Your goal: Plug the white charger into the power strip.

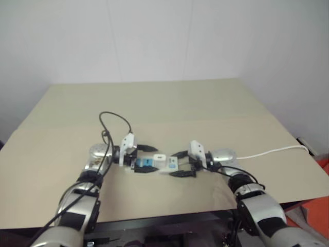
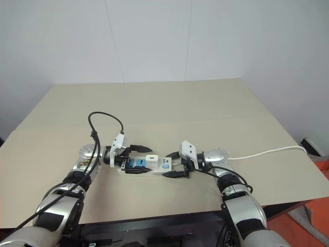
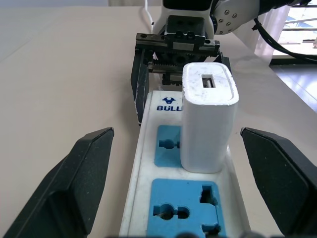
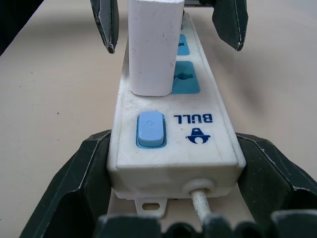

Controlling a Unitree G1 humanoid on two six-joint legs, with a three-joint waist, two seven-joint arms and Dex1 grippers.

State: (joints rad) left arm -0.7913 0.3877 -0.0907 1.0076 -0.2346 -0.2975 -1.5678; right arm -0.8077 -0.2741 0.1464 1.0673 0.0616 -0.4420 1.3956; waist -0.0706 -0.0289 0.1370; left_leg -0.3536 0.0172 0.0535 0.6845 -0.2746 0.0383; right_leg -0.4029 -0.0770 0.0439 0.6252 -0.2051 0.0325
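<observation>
Your left gripper stands with its two black fingers spread wide, one on each side of the power strip and clear of it. Between those fingers, a little ahead of the tips, you see the white charger standing upright in a blue socket face of the strip. No finger touches the charger. A second blue socket face lies nearer to the left gripper, with nothing in it.

Your right gripper is clamped on the far end of the power strip, the end that carries the blue switch and the printed brand name. Its two fingers press against the strip's long sides. The thin white cord leaves the strip at this end, between the right gripper's fingers.

In the head views, the two grippers face each other along the strip, the left gripper at one end and the right gripper at the other, with the charger between them, nearer the right gripper's end. The strip lies flat on the beige table. The white cord runs away from the right gripper across the table to its far right edge. A black cable loops above the left wrist.
</observation>
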